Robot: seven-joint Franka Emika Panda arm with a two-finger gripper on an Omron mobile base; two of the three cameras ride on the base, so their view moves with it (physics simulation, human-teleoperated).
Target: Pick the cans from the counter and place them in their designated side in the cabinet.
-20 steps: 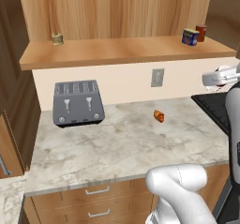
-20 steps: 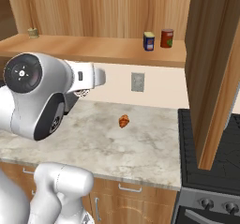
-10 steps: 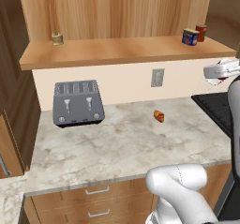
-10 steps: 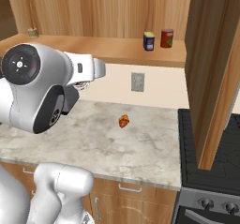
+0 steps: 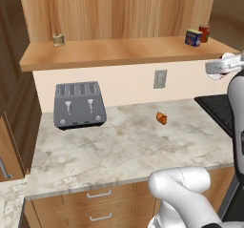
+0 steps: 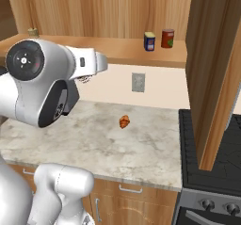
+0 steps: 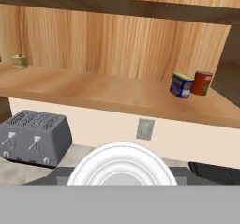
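The dark blue can with the yellow label (image 5: 193,37) (image 6: 149,41) (image 7: 182,85) stands on the cabinet's shelf board (image 5: 119,53) (image 7: 93,93) near its right end, beside a plain dark red can (image 5: 204,33) (image 7: 202,83). My gripper (image 5: 223,66) (image 6: 86,77) (image 7: 122,172) hangs in front of the shelf edge, below and left of those cans. It is shut on a can with a pale round lid (image 7: 122,164), which faces the hand camera and looks like the red-and-white can. Most of that can is hidden by the hand. The counter (image 5: 119,150) lies below.
An olive-tan can (image 5: 58,39) (image 7: 19,61) sits at the shelf's left end. A grey toaster (image 5: 79,104) (image 7: 33,138) and a small orange pastry (image 5: 162,118) (image 6: 124,121) are on the counter. A wall outlet (image 5: 160,78) and a black stove (image 5: 219,108) lie right.
The hand has risen a little toward the shelf edge with the can still in it. The things on the shelf and counter have not moved.
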